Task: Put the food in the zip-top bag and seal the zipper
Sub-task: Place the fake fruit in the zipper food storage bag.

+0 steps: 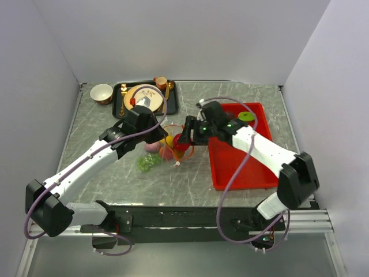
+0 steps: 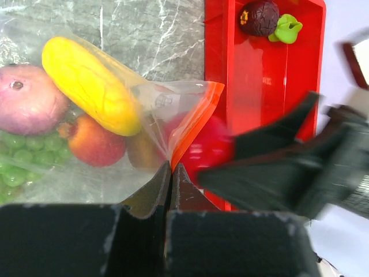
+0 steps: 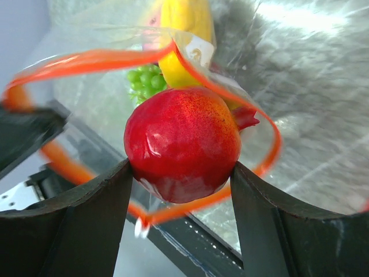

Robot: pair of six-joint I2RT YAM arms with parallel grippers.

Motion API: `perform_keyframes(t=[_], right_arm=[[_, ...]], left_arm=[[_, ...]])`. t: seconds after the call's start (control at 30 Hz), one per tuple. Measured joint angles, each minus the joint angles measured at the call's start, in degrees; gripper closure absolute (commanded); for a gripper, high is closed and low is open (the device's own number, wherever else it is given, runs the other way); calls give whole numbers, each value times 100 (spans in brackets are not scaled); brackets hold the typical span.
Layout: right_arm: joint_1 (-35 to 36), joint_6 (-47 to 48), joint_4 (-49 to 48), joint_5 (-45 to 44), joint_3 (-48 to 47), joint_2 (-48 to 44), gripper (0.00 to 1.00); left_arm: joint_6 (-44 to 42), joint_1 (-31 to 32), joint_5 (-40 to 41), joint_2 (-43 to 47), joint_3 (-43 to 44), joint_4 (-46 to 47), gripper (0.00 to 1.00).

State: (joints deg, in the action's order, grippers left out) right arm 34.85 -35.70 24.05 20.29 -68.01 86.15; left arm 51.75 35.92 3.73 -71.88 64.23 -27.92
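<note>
The clear zip-top bag (image 1: 157, 154) lies at mid-table with its mouth held open toward the red tray. My left gripper (image 2: 171, 167) is shut on the bag's orange-red zipper (image 2: 198, 118) and lifts that edge. Inside the bag are a yellow oblong (image 2: 92, 83), a pink-purple piece (image 2: 29, 98), a red-orange fruit (image 2: 95, 141) and green grapes (image 2: 20, 158). My right gripper (image 3: 181, 173) is shut on a red round fruit (image 3: 183, 141) and holds it within the zipper loop (image 3: 86, 57) at the bag's mouth. In the top view the right gripper (image 1: 183, 141) meets the left gripper (image 1: 164, 135) there.
The red tray (image 1: 242, 167) on the right holds a dark purple fruit (image 2: 259, 17) and a green piece (image 2: 286, 29) at its far end. A black tray (image 1: 122, 109) at the back holds a cream plate (image 1: 144, 98), a cup (image 1: 160, 82) and a gold spoon (image 1: 168, 88). A bowl (image 1: 102, 92) stands at the back left.
</note>
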Motion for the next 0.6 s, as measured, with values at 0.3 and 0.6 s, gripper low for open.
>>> perform_keyframes(t=[0.3,0.6], right_arm=[[544,63,-98,131,-422,575,44],[573,280,-131,286,-422,586,0]], left_arm=[[4,7,116,26,0,-31,99],[50,7,667,544,-4,-179,99]])
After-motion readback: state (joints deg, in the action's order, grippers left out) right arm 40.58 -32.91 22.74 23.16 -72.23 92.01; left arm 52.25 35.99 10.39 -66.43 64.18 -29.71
